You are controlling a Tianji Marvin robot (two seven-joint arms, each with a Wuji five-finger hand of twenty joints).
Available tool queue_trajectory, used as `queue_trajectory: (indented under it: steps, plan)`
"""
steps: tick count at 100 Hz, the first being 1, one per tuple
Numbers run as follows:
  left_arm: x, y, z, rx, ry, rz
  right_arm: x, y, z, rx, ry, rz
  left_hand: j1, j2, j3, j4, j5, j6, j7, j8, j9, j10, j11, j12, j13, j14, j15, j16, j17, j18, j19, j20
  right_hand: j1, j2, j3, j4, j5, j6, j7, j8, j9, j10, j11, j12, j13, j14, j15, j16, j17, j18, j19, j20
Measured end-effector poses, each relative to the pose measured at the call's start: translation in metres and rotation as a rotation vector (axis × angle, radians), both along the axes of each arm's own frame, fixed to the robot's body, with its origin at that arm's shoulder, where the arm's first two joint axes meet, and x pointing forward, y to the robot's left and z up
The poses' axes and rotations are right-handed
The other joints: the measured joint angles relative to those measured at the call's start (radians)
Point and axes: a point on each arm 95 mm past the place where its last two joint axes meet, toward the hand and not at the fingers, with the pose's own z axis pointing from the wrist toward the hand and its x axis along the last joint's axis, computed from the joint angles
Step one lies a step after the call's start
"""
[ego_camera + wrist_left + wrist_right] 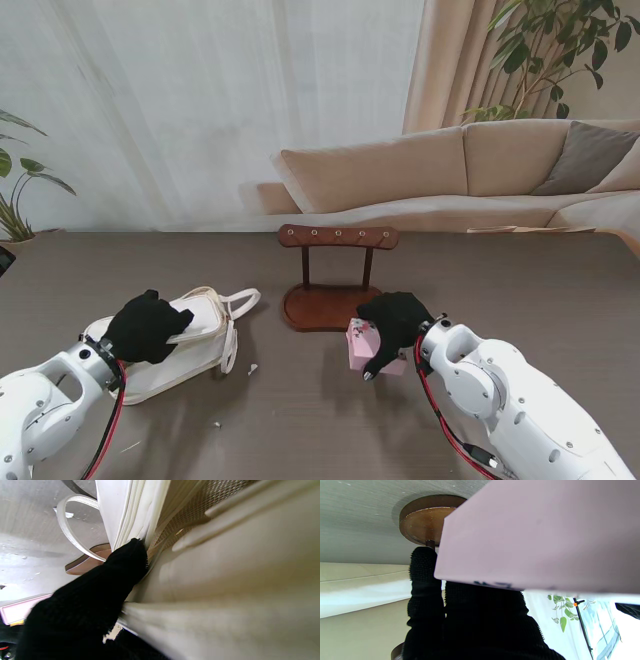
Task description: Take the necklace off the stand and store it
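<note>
The wooden necklace stand (pixel 337 270) rises at the table's middle; its crossbar with pegs shows no necklace hanging, and I see no necklace in any view. My left hand (pixel 147 326), in a black glove, grips the top edge of a white handbag (pixel 205 345) lying on the left. In the left wrist view a fingertip (pixel 130 557) is tucked into the bag's opening (pixel 225 567). My right hand (pixel 395 318) is part open at a pink box (pixel 358 345) just in front of the stand's base. The box (pixel 532 535) fills the right wrist view, with the stand's base (pixel 425 522) behind it.
A beige sofa (pixel 480 170) and a white curtain stand beyond the table's far edge. Potted plants sit at the far left and far right. Small white scraps (pixel 252 369) lie on the grey table near the bag. The bag's handle (pixel 240 298) loops toward the stand.
</note>
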Motion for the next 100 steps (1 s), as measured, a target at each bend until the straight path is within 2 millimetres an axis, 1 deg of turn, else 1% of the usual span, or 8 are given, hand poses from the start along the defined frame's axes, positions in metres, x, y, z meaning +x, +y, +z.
queue_trajectory:
  steps: [24,27,53,63,73,86,94,100]
  plan:
    - [-0.011,-0.006,0.001,-0.005,0.049,-0.037,0.001,-0.002,0.002,0.005,-0.002,-0.009,0.001,-0.006,0.013,0.001,0.005,0.006,0.0,-0.001,0.001,0.006,0.0,0.006,0.0,0.001,0.0,0.025,0.0,0.0,0.0,-0.001,0.0,0.0,0.0,0.0,0.0,0.0,0.0,0.0,0.0,0.0,0.0,0.0,0.0,0.0,0.0,0.0,0.0,0.0,0.0,0.0]
    - [-0.012,-0.007,0.001,-0.009,0.056,-0.045,0.0,-0.004,0.003,0.007,-0.004,-0.013,0.011,-0.015,0.015,0.02,0.008,0.01,0.0,-0.002,0.001,0.01,0.001,0.011,0.0,0.002,0.0,0.026,0.0,0.0,0.0,-0.005,0.0,0.0,0.0,0.0,0.0,0.0,0.0,0.0,0.0,0.0,0.0,0.0,0.0,0.0,0.0,0.0,0.0,0.0,0.0,0.0]
    - [-0.022,-0.012,0.006,-0.018,0.064,-0.082,-0.004,-0.004,0.008,0.005,-0.008,-0.009,0.02,-0.03,0.025,0.02,0.016,0.012,0.0,-0.011,0.002,0.014,0.01,0.013,0.0,0.004,-0.011,0.05,0.0,0.001,0.0,-0.011,0.0,0.0,0.0,0.0,0.0,0.0,0.0,0.0,0.0,0.0,0.0,0.0,0.0,0.0,0.0,0.0,0.0,0.0,0.0,0.0]
    - [-0.021,-0.01,0.009,-0.005,0.009,-0.064,-0.005,-0.003,0.009,0.006,-0.01,-0.005,0.02,-0.03,0.025,0.02,0.016,0.01,0.0,-0.011,0.002,0.012,0.008,0.0,0.0,0.004,-0.022,0.05,0.0,0.001,0.0,-0.012,0.0,0.0,0.0,0.0,0.0,0.0,0.0,0.0,0.0,0.0,0.0,0.0,0.0,0.0,0.0,0.0,0.0,0.0,0.0,0.0]
    - [-0.017,-0.004,0.008,-0.024,-0.052,0.006,-0.006,-0.002,0.009,0.008,-0.011,-0.002,0.02,-0.029,0.022,0.02,0.016,0.001,-0.003,-0.013,0.002,0.01,-0.021,-0.005,-0.001,0.01,-0.027,-0.008,-0.008,0.009,0.0,-0.013,0.0,0.0,0.0,0.0,0.0,0.0,0.0,0.0,0.0,0.0,0.0,0.0,0.0,0.0,0.0,0.0,0.0,0.0,0.0,0.0]
    - [-0.007,0.003,-0.006,-0.048,-0.072,0.044,-0.007,-0.001,0.009,0.008,-0.009,0.001,0.019,-0.006,-0.014,0.019,0.015,-0.029,-0.007,-0.013,-0.046,0.0,-0.053,-0.016,-0.037,0.014,-0.052,-0.027,-0.054,0.011,0.0,-0.013,0.0,0.0,0.0,0.0,0.0,0.0,0.0,0.0,0.0,0.0,0.0,0.0,0.0,0.0,0.0,0.0,0.0,0.0,0.0,0.0]
    - [-0.002,0.004,-0.012,-0.049,-0.069,0.064,-0.008,-0.002,0.009,0.008,-0.008,0.001,0.008,0.001,-0.025,0.019,-0.012,-0.06,-0.03,0.043,-0.158,-0.003,-0.022,-0.12,-0.092,0.032,-0.091,-0.054,-0.101,0.019,0.0,-0.001,0.0,0.0,0.0,0.0,0.0,0.0,0.0,0.0,0.0,0.0,0.0,0.0,0.0,0.0,0.0,0.0,0.0,0.0,0.0,-0.001]
    - [0.001,0.004,-0.014,-0.05,-0.068,0.074,-0.008,-0.002,0.009,0.008,-0.008,0.0,-0.048,0.041,-0.034,0.024,-0.059,-0.079,-0.214,0.103,-0.255,0.004,0.003,-0.297,-0.139,0.038,-0.13,-0.088,-0.144,0.021,-0.012,0.013,0.0,0.0,0.0,0.0,0.0,0.0,0.0,0.0,0.0,0.0,0.0,0.0,0.0,0.0,0.0,0.0,0.0,0.0,0.0,-0.001]
